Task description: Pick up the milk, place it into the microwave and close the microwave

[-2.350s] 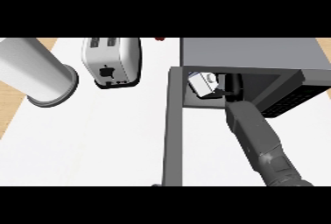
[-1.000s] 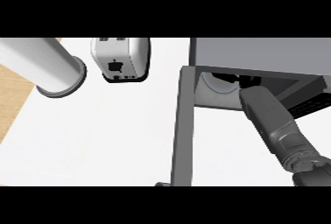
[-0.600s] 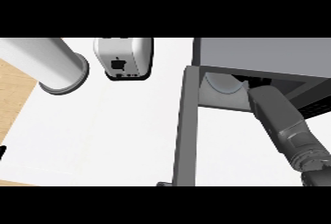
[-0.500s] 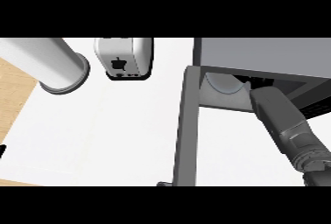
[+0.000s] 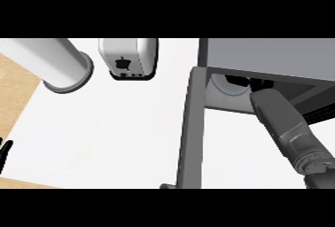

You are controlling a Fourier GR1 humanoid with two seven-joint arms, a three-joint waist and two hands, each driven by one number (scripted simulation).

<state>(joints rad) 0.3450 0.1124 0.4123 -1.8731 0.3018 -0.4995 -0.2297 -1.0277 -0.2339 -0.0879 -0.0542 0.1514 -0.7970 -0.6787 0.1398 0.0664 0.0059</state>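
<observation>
Reaching arm: right forearm [image 5: 282,119] runs into the microwave [image 5: 274,60]; its hand is hidden, finger state cannot be told.
Milk: not visible, presumably inside past the fingers.
Handling: likely light, stiff carton; grasp its sides.
Left hand [image 5: 4,153]: resting, fingers straight.
Door [image 5: 188,133]: open.

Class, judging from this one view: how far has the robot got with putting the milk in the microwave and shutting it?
Done: nothing confirmable; the milk isn't visible. In hand: the right forearm reaches into the microwave. Left: its door stands open. The left hand rests at the left edge.

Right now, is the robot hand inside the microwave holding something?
Cannot tell: the right robot hand is hidden deep inside the grey box-shaped microwave, and no milk shows.
</observation>
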